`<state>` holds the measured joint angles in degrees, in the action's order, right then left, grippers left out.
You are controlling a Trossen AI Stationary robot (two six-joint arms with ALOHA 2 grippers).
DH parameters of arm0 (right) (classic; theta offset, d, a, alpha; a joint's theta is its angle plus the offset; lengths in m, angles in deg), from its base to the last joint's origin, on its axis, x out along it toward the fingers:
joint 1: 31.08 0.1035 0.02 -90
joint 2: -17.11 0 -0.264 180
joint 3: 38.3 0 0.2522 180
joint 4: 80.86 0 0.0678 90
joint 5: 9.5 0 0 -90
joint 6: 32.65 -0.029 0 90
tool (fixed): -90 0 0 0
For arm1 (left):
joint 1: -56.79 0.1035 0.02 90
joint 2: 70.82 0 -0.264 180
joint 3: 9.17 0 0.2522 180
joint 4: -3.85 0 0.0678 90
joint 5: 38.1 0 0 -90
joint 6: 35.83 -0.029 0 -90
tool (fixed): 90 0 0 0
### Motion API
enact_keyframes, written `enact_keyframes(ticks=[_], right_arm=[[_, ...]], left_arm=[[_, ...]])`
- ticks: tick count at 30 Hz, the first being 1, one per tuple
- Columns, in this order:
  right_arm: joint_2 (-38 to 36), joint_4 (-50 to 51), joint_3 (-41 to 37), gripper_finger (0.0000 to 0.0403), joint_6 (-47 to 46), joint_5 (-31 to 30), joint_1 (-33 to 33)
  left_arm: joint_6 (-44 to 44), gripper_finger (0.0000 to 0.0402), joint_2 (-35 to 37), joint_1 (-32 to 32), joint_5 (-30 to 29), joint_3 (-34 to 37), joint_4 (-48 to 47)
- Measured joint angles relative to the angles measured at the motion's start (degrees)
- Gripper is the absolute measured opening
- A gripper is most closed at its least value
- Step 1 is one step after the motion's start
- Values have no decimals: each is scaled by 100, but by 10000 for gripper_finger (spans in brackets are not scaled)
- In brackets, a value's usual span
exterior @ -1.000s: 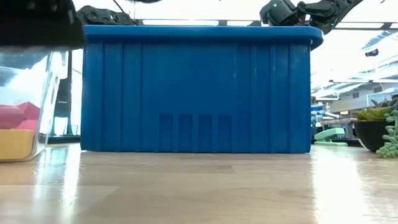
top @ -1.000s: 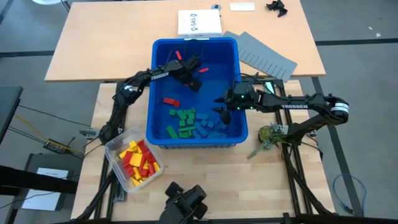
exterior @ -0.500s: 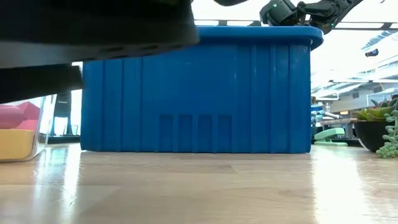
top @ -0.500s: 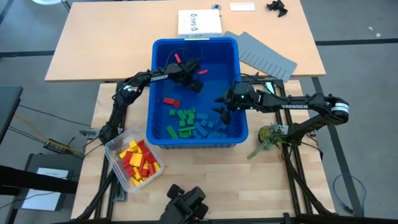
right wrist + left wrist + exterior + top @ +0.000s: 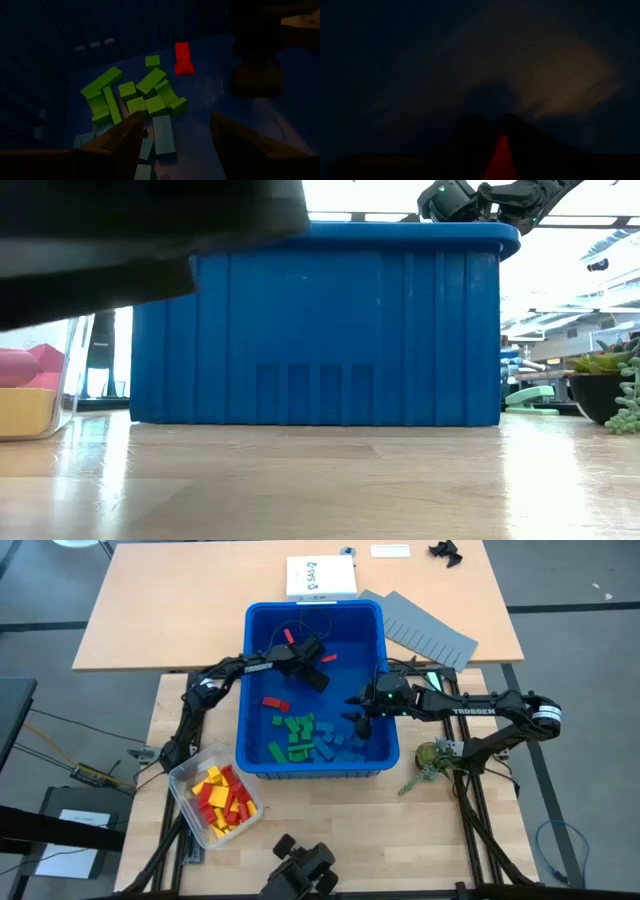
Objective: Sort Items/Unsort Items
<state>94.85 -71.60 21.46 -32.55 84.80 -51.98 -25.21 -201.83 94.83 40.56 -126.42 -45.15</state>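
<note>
**Left arm pinching a red block at the far end of the bin; right arm parked over the blue/green pile**

Items, all placed relative to the blue bin (image 5: 252,690):
- Red block (image 5: 498,159) sits wedged between the left gripper's (image 5: 318,650) fingers in the left wrist view. Fingers look clenched on it, narrow gap, red showing between the tips. High view shows red bits (image 5: 329,657) right at that gripper, in the bin's far half near the middle.
- One more red block (image 5: 274,702) lies loose on the bin floor, mid-bin toward the left wall.
- Green blocks (image 5: 297,732) clustered in the near half, blue blocks (image 5: 338,743) just beside them toward the right wall. The right wrist view confirms this: green pile (image 5: 131,95), pale blue bricks (image 5: 163,136) next to it, with the loose red one beyond.
- Reds and yellows (image 5: 222,796) already sit in the clear tub (image 5: 186,789), outside the bin off its near-left corner.

My read: reds and yellows go to the tub, so the left arm works that side because the tub is within its reach. Next it needs to lift clear of the bin wall before swinging over.

Right gripper (image 5: 356,716) hangs inside the bin by the right wall, above the blue blocks, fingers (image 5: 125,137) spread, holding nothing. It is probably waiting out of the left arm's path.

Outside the bin, past its far-right corner: grey divider sheet (image 5: 430,632).
</note>
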Motion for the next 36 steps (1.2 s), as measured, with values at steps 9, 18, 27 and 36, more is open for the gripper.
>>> enact_keyframes(ticks=[9, 18, 27, 36], right_arm=[[2, -1, -2, 229, 194, -14, -8], [2, 11, -4, 229, 347, -36, -20], [0, 132, -2, 229, 446, -15, -98], [-2, 117, 0, 229, 424, -13, -103]], left_arm=[[-289, 65, -62, -113, -104, -395, -202], [-665, 45, -48, -340, -258, -1099, -840], [-1049, 37, 386, -637, -721, -1378, -1155], [-1057, 37, 1192, -558, -732, -851, -391]])
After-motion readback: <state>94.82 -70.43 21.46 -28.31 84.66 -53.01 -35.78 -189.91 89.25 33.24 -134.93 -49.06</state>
